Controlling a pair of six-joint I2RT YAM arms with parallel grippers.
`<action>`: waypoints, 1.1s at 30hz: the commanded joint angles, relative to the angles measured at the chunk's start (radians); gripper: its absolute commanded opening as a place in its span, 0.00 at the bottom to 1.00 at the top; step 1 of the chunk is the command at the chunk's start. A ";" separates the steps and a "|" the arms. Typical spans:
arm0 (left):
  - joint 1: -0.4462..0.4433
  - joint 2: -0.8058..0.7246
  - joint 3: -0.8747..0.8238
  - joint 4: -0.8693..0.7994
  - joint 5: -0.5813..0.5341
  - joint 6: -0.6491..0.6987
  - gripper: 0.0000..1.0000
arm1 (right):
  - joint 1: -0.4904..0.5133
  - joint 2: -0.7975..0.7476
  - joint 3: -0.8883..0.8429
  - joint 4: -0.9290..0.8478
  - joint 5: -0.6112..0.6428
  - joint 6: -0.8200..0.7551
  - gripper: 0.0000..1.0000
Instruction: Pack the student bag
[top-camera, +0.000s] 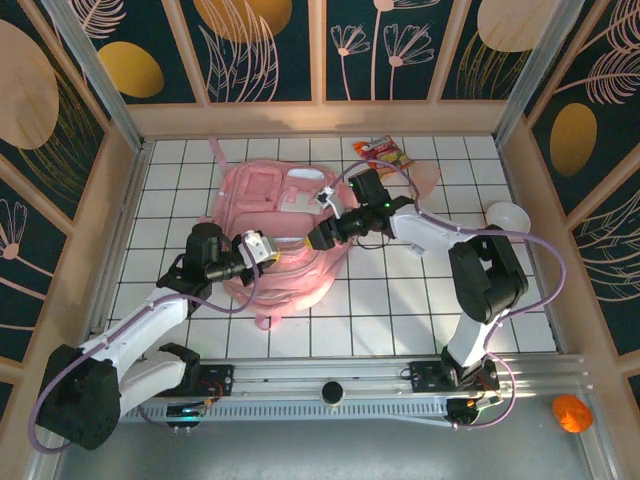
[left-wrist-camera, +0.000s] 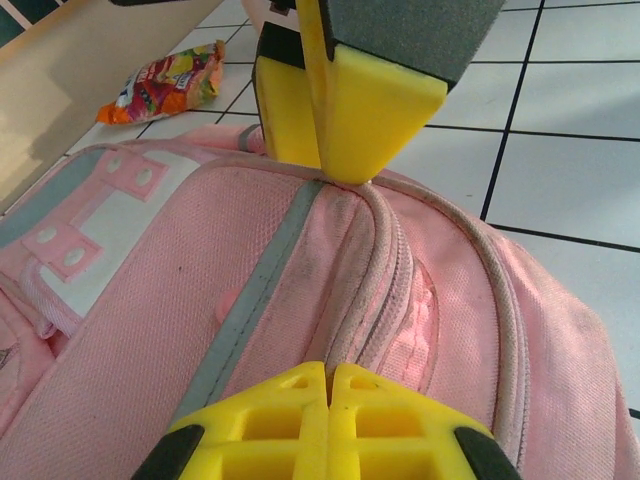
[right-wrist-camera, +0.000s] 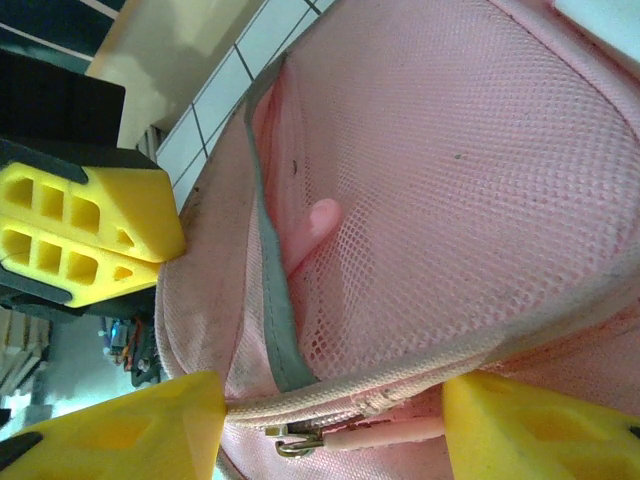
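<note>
The student bag (top-camera: 272, 200) is seen lying flat near the middle of the white tiled table (top-camera: 400, 300), between the two arms, with a bright snack packet (top-camera: 385, 151) left near it on the far side. It is made of soft pink fabric, scuffed and greyed along the piped seams. A grey strip (left-wrist-camera: 255, 290) is stitched down its panel, and a white patch (left-wrist-camera: 95, 225) is edged with pink tabs. In the right wrist view a pink mesh panel (right-wrist-camera: 450, 180) is shown, bordered below by a zip with a brass ring and a pink zip pull (right-wrist-camera: 385, 432). The right gripper (right-wrist-camera: 335, 425) is held with its jaws spread apart, and the zip pull is framed between them. The left gripper (left-wrist-camera: 328, 390) is pressed fully together at the bag's rounded edge, where the seam is met. Whether any fabric is pinched between its pads cannot be told.
</note>
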 joint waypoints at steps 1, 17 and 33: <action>0.006 0.002 0.067 0.105 0.032 0.004 0.00 | 0.047 -0.028 0.025 -0.102 0.016 -0.044 0.58; 0.023 0.016 0.115 0.098 0.029 0.006 0.00 | 0.058 -0.065 0.004 -0.083 0.022 -0.028 0.54; 0.025 0.034 0.149 0.114 0.048 0.000 0.00 | 0.077 -0.082 0.015 -0.102 0.239 -0.069 0.43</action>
